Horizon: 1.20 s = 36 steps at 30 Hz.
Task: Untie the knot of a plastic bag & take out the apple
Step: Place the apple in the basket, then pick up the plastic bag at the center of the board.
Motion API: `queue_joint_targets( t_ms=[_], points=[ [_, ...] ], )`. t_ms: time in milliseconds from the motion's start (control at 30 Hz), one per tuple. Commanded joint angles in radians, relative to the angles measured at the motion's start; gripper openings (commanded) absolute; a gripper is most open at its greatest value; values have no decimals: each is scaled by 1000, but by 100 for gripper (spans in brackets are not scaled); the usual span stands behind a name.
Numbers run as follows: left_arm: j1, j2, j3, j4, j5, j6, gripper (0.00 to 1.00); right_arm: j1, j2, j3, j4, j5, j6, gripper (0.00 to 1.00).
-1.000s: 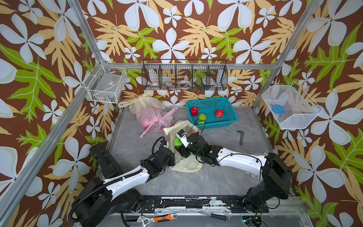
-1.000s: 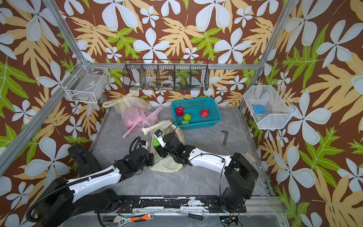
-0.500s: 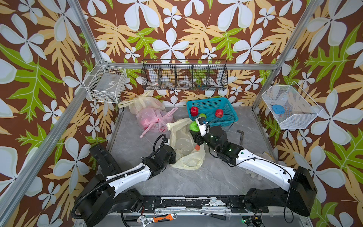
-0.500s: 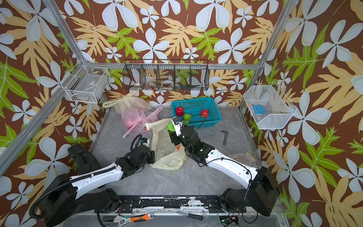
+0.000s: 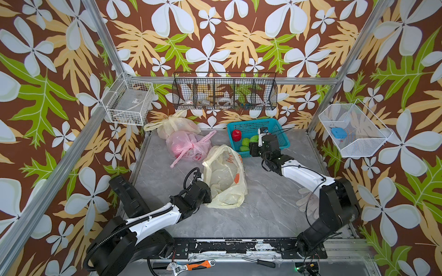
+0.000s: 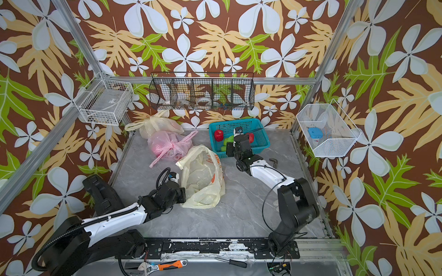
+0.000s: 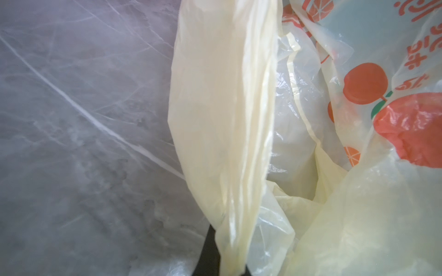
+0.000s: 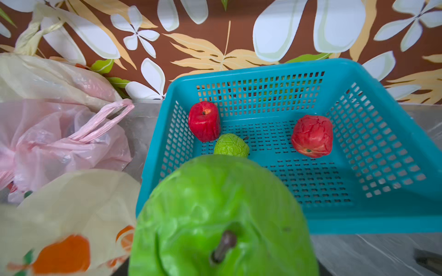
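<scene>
The green apple [image 8: 222, 210], a bright, crinkle-skinned fake fruit with a short brown stem, is out of the bag. A second ago the right gripper [image 5: 250, 146] was down in the mouth of the pale yellow plastic bag [image 5: 224, 176] printed with orange fruit, at the middle of both top views. Half a second ago it had lifted the fruit clear above the bag's upper edge. Now it hangs over, and near the middle of, the turquoise perforated plastic basket [image 5: 250, 124], right of centre on the far part of the table. Its jaws stand part-way apart, clamped round the apple, though the fingers are mostly hidden behind it. The left gripper [image 5: 207, 194] has stayed pinched tight on a fold at the bag's lower left edge, just below centre, and the bag has slumped open and slack.

So the knot looks undone and the apple taken out. What seems left is only to set the fruit down, probably in the basket with the red apples [image 8: 204, 124] and two other green apples [image 8: 231, 145].

In the right wrist view the held apple looms close, its stem toward the lens. Its skin is creased like crumpled foam, slightly blurred and evenly green.
</scene>
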Motion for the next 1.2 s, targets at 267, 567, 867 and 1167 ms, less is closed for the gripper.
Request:
queue_joint_targets(
  t_ms=[267, 567, 867, 1167],
  points=[
    [4, -185, -37, -101, -82, -38, 0, -5, 268, 225, 9, -50, 15, 74],
    [4, -198, -69, -52, -29, -50, 0, -5, 277, 268, -64, -107, -6, 85],
    [4, -152, -58, 11, 63, -19, 0, -3, 196, 230, -121, -155, -32, 83],
    [4, -243, 166, -304, -14, 66, 0, 16, 60, 83, -86, -154, -17, 82]
  ],
)
